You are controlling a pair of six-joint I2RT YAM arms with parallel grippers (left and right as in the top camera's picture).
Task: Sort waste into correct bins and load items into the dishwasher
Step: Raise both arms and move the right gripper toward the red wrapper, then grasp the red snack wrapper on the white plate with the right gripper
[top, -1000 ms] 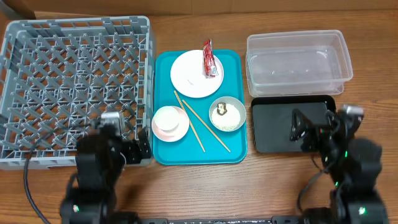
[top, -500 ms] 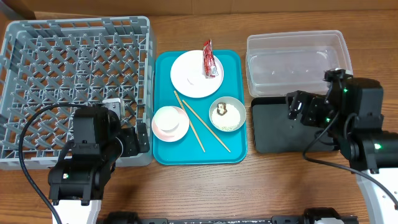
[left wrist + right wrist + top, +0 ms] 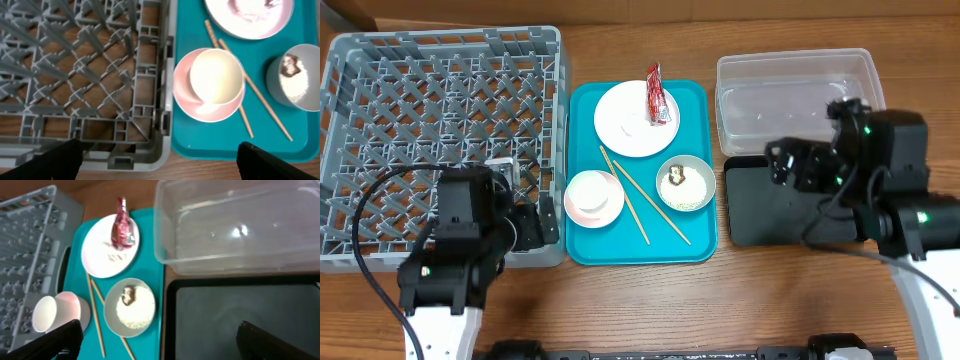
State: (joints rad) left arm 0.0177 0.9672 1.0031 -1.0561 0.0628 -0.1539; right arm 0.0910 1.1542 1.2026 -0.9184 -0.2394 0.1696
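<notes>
1. Though staged either side of teal tray (image 3: 620,245), zero progress to report.
2. On teal tray, far end: white plate (image 3: 628,118) with snack wrapper (image 3: 657,97) on its right edge.
3. Near end: pinkish bowl (image 3: 594,198) with white cup (image 3: 216,76) sitting in it, grey-green bowl (image 3: 685,183) with rice (image 3: 135,312) and brown lump (image 3: 128,295). Chopsticks (image 3: 638,200) between the bowls.
4. Left of teal tray: dish rack (image 3: 440,40), no dishes in. Right of it: clear tub (image 3: 798,58) and black tray (image 3: 760,215), no waste in.
5. Left gripper (image 3: 160,162): jaws spread, holding nothing, over rack corner just left of teal tray.
6. Right gripper (image 3: 160,340): jaws spread, holding nothing, right of teal tray at tub/black-tray seam.
7. Remaining: all waste to bins, all dishes to rack.
</notes>
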